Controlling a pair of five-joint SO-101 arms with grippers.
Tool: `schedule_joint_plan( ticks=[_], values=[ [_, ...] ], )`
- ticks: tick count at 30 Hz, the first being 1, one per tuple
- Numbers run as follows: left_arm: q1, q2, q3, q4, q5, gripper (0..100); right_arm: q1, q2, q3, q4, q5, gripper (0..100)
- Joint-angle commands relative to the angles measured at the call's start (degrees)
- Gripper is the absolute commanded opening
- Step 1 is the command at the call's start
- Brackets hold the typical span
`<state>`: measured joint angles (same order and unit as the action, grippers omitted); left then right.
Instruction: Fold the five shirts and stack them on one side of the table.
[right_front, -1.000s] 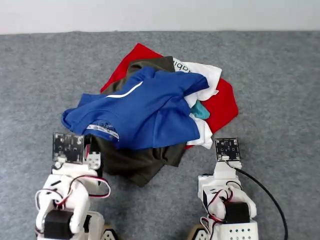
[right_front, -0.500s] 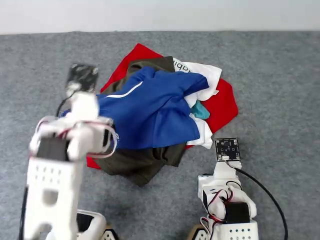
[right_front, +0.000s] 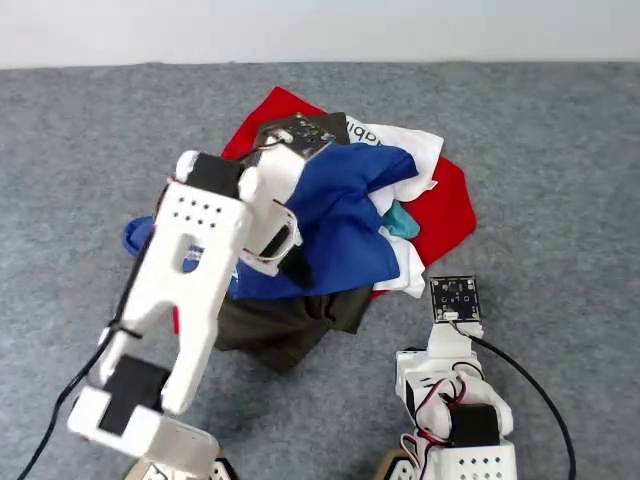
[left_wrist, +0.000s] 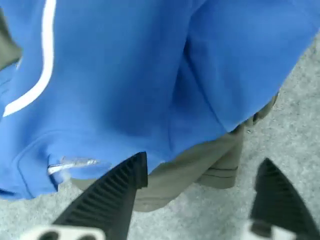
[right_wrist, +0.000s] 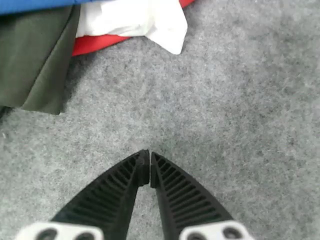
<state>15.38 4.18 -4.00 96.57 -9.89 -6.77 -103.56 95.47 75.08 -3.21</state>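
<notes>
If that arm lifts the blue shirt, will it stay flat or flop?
It will probably flop: the blue shirt lies creased and sags over the olive shirt beneath it, so it looks soft. The cloth seems thin, so it is likely light. It may drag the olive shirt along, since it rests right on it.

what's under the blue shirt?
An olive shirt sticks out under the near edge of the blue shirt; a white shirt, teal shirt and red shirt poke out at its side. How far each runs underneath is covered.
</notes>
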Motion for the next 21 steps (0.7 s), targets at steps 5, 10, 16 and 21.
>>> schedule_joint_plan(
  ticks=[5, 10, 16, 21],
  values=[
    [5.5, 8.2, -3.5, -2.8, -0.4, 36, -0.1, -0.2, 1.0, -0.4, -0.3, 0.9],
    [5.3, 15.8, -3.6, -10.1, 1.3, 36, -0.1, -0.2, 1.0, -0.4, -0.3, 0.9],
    [4.8, 26.4, -3.6, -18.6, 6.8, 35, -0.1, -0.2, 1.0, -0.4, -0.3, 0.9],
    [4.4, 27.4, -5.1, -19.2, 3.6, 11, -0.1, -0.2, 1.0, -0.4, -0.3, 0.9]
  ],
)
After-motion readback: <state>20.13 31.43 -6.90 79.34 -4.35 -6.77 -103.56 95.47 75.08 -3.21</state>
